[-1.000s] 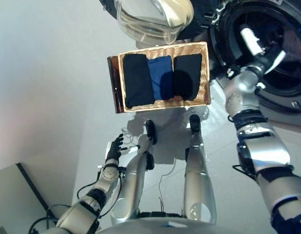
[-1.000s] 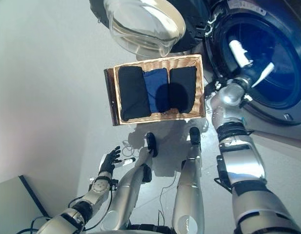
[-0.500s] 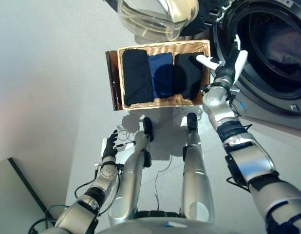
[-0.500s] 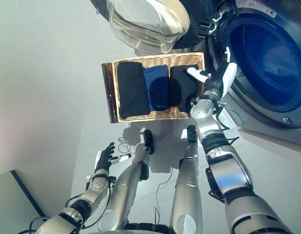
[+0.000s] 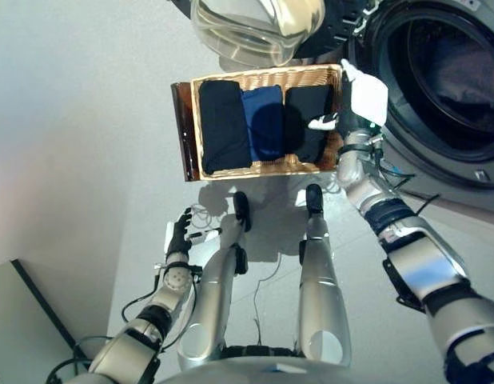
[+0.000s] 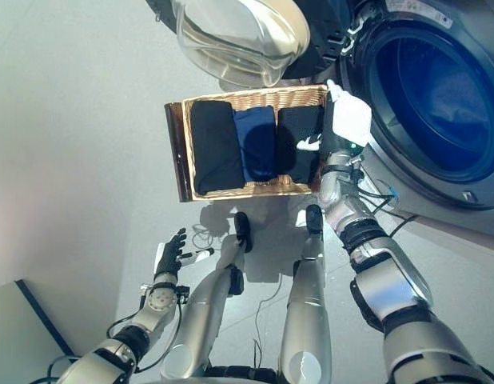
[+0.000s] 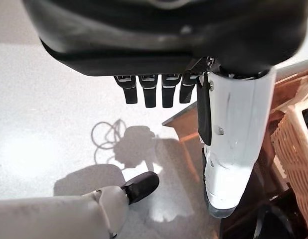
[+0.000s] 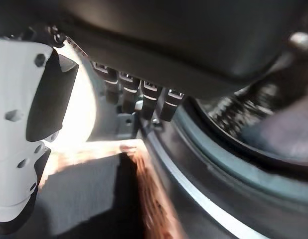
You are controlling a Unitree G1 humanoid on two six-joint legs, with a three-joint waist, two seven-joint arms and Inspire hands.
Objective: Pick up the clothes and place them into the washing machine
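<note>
- A rectangular woven wicker basket is sitting on the smooth pale floor, just beside the washing machine, with its long side running left to right.
- Three folded clothes are lying flat in it side by side, each with its long axis running front to back: a black piece at the left, a blue piece in the middle, and another black piece at the right.
- The round drum is standing open with some cloth showing dimly inside, and the clear, domed glass door is swung out beyond the basket.
- The right hand is hovering over the basket's right end by the drum rim, fingers straight and spread, holding nothing.
- The left hand is hanging low over the floor, fingers relaxed and empty.
</note>
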